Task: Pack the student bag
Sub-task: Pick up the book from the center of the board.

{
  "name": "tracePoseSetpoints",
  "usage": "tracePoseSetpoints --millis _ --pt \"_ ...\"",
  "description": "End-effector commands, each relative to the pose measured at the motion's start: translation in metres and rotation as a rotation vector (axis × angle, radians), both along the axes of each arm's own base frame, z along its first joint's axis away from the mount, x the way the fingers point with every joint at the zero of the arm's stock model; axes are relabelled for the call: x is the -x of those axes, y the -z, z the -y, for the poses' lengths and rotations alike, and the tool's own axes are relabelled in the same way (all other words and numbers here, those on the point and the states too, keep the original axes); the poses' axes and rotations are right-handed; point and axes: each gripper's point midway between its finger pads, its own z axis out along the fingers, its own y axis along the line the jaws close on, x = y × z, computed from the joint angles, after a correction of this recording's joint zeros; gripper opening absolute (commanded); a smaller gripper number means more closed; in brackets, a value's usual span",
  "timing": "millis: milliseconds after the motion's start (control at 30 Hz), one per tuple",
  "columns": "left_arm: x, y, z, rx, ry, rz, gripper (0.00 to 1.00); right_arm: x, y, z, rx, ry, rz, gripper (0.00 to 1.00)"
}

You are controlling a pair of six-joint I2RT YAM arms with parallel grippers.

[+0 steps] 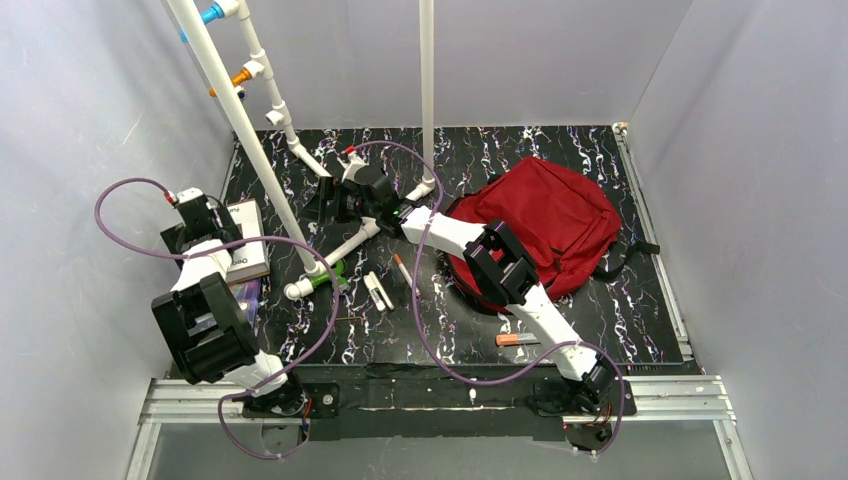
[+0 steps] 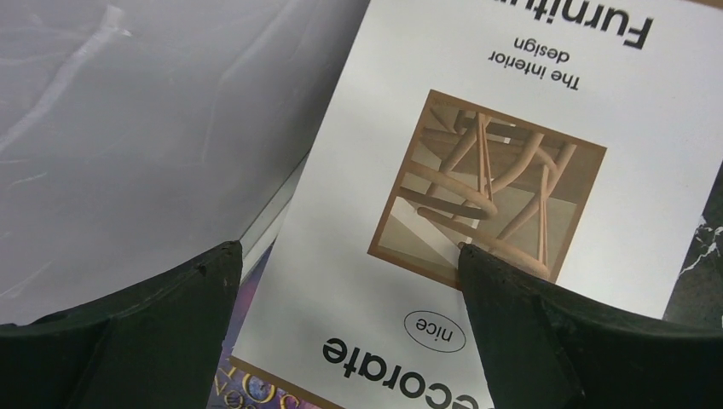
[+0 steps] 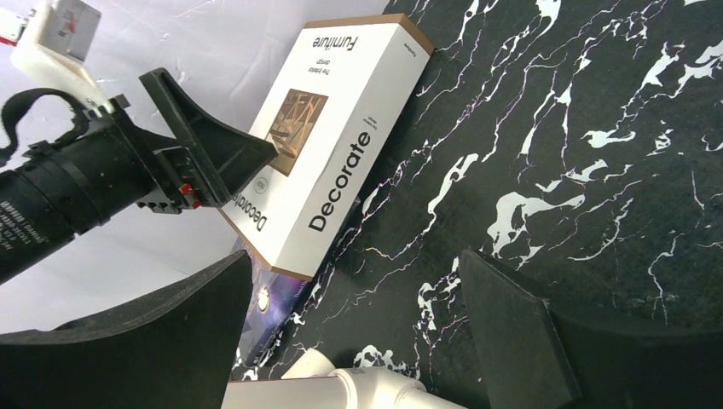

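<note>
The left pincer (image 2: pixel 345 249) stands wide open and holds nothing. Its two black, wedge-shaped fingers (image 2: pixel 170 328) hang just over a white book (image 2: pixel 477 145). That book is thick and glossy, with black lettering and a square picture of bent wooden chairs on its cover. It lies flat on a second book (image 2: pixel 247 383) with a purple cover, hard against the pale grey wall (image 2: pixel 128 128) on the left.

The right pincer (image 3: pixel 354 256) is also spread wide and empty. It hovers above the surface (image 3: pixel 597 128), which is black with white marble veins, and it faces the white book's spine. A white plastic pipe frame (image 1: pixel 262 150) rises slanting between the two arms. One of its tubes lies right under the right pincer and stands between it and the books.

A white pen (image 1: pixel 377 291) and an orange pen (image 1: pixel 400 268) lie near the middle of the surface. Another orange pen (image 1: pixel 517 340) lies closer to the right base.

The student bag (image 1: pixel 545 215) is soft dark-red fabric with a rounded end. It lies flat at the far right, well apart from both pincers.

The left arm is folded, elbow raised, with its wrist pointing down. The right arm stretches far to the left, and its forearm crosses the bag's near edge.
</note>
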Motion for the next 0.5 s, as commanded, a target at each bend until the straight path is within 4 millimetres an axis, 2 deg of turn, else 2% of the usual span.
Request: tracePoseSetpoints --millis 0,200,367,467 --pt "0.005 0.017 0.008 0.096 0.034 -0.054 0.98 0.003 -0.029 -0.002 -0.043 -0.023 0.056 0.99" --pt "0.002 0.022 0.02 0.211 0.044 0.006 0.98 0.002 -0.029 0.0 -0.037 -0.02 0.059 0.98" --pt "-0.008 0.033 0.053 0.41 0.101 0.015 0.98 -0.001 -0.032 -0.001 -0.043 -0.012 0.061 0.98" --pt "-0.013 0.032 0.074 0.486 0.136 0.048 0.98 -0.005 -0.035 0.0 -0.049 -0.001 0.068 0.98"
